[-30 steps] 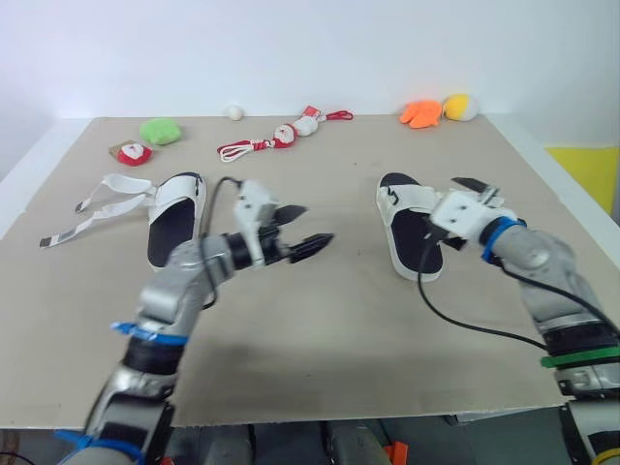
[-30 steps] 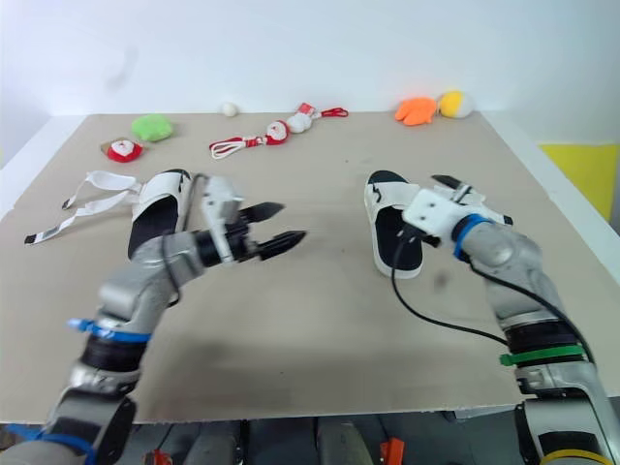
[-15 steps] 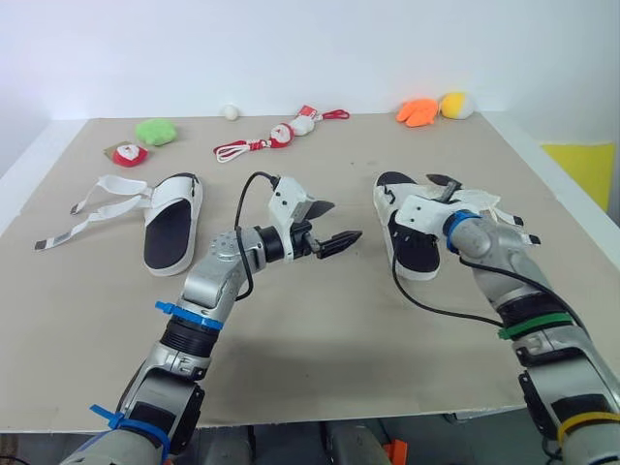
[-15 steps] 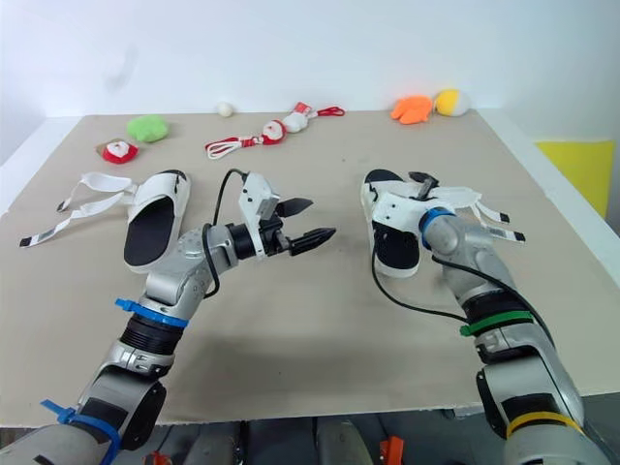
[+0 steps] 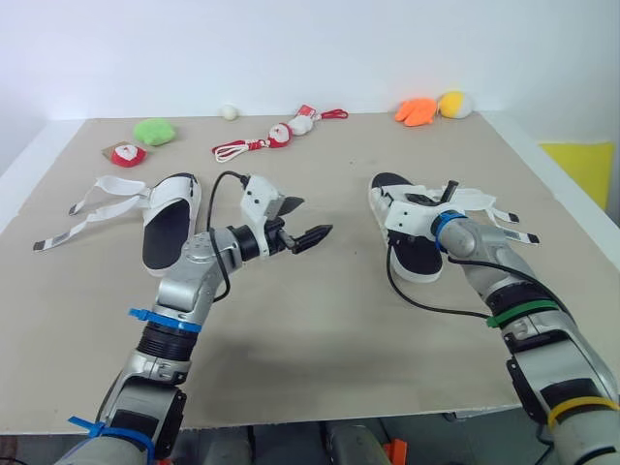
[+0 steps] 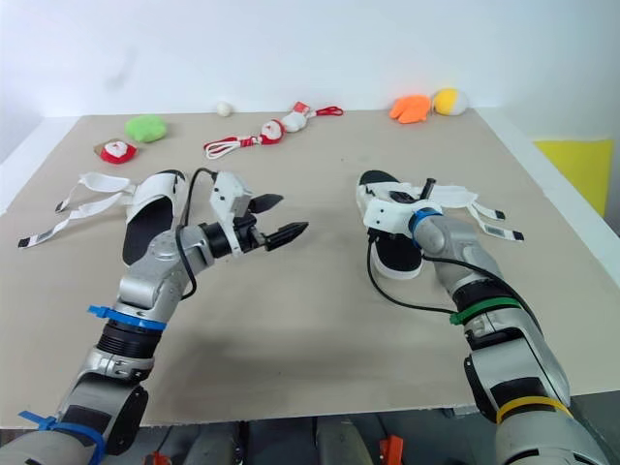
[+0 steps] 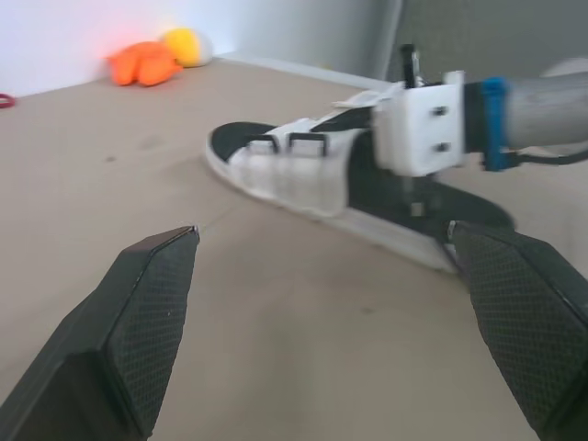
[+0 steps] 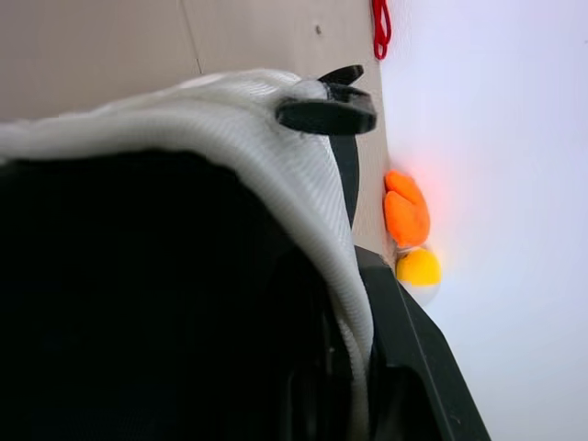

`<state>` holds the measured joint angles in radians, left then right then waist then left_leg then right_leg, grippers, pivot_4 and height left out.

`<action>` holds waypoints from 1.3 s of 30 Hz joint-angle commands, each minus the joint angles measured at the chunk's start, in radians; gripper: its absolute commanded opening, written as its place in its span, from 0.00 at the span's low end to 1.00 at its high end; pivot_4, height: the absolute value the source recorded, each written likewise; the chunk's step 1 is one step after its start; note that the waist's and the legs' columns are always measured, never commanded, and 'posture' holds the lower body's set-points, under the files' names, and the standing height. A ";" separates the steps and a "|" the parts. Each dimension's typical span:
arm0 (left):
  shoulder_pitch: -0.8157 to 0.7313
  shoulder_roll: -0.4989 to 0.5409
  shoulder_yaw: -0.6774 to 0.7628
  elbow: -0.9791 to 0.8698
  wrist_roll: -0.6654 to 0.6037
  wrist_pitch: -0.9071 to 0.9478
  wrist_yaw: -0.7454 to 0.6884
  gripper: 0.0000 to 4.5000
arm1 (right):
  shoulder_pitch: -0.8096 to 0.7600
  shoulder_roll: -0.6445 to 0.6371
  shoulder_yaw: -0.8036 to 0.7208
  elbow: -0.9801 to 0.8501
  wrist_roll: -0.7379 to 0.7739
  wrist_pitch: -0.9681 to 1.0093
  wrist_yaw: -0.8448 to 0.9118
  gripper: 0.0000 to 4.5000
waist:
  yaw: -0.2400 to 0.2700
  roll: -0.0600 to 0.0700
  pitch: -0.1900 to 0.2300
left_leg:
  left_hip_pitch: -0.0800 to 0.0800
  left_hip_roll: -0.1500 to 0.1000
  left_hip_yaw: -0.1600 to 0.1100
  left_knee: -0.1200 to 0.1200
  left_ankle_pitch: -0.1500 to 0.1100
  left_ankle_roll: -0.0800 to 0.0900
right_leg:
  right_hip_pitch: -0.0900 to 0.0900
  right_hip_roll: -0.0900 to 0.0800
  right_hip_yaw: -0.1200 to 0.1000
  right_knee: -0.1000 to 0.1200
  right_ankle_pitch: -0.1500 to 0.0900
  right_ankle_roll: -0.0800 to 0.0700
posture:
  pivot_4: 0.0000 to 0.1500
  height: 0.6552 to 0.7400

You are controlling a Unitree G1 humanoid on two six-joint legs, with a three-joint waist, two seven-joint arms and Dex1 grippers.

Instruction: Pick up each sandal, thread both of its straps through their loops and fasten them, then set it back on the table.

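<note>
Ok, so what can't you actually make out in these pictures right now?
Whether the right gripper holds the right white strap sandal with black footbed: its own housing covers the contact in the head views, and the right wrist view is too close to tell.
The left white sandal: its strap loops are too small in the head views.
The small white ball at the beige table's far edge: too small to identify.

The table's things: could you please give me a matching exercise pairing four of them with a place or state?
1. left sandal
2. left gripper
3. green toy
4. orange toy

A. open, held in the air
B. far side, robot's left
C. straps lying loose
D. beside yellow toy

Pairs: 1-C, 2-A, 3-B, 4-D
</note>
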<state>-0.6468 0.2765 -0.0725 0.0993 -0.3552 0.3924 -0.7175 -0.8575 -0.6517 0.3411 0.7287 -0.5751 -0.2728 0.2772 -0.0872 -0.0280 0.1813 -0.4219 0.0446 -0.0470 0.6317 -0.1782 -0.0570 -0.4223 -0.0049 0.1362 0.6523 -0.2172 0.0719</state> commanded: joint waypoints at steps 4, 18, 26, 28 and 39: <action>0.033 0.129 0.129 -0.147 -0.128 0.100 -0.074 1.00 | -0.042 -0.054 -0.009 -0.105 0.263 -0.534 0.224 0.01 | -0.018 0.000 0.001 | 0.000 0.000 0.000 -0.003 0.000 0.000 | 0.000 0.000 0.000 -0.001 -0.001 0.001 | 1.00 1.00; 0.295 0.547 0.381 -0.474 -0.474 0.457 -0.222 1.00 | -0.120 0.052 0.280 -0.025 0.398 -1.133 0.536 0.01 | -0.014 -0.001 0.002 | 0.002 0.001 -0.004 -0.007 0.000 -0.001 | 0.001 0.000 -0.004 -0.001 -0.003 -0.001 | 1.00 1.00; 0.400 0.575 0.394 -0.559 -0.500 0.471 -0.193 1.00 | -0.131 0.084 0.272 0.013 0.320 -1.168 0.514 0.01 | -0.013 -0.002 0.002 | 0.003 0.002 -0.007 -0.007 0.001 -0.001 | 0.001 0.001 -0.007 0.002 -0.005 -0.008 | 1.00 1.00; 0.396 0.572 0.385 -0.560 -0.502 0.470 -0.185 1.00 | -0.131 0.085 0.267 0.015 0.308 -1.159 0.507 0.01 | -0.013 -0.002 0.002 | 0.003 0.002 -0.008 -0.007 0.001 -0.001 | 0.001 0.001 -0.007 0.003 -0.005 -0.008 | 1.00 1.00; 0.359 0.601 0.316 -0.521 -0.465 0.446 -0.229 1.00 | -0.153 0.024 0.266 0.032 0.289 -1.183 0.458 0.99 | -0.013 -0.002 0.002 | 0.005 0.002 -0.008 -0.006 0.001 -0.001 | 0.003 0.001 -0.008 0.004 -0.005 -0.010 | 1.00 1.00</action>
<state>-0.2777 0.8562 0.2368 -0.4147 -0.8275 0.8627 -0.9269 -0.9813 -0.6065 0.6239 0.7537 -0.3088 -1.4493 0.7411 -0.1001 -0.0301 0.1837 -0.4167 0.0465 -0.0546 0.6252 -0.1771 -0.0577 -0.4195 -0.0038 0.1286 0.6558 -0.2231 0.0610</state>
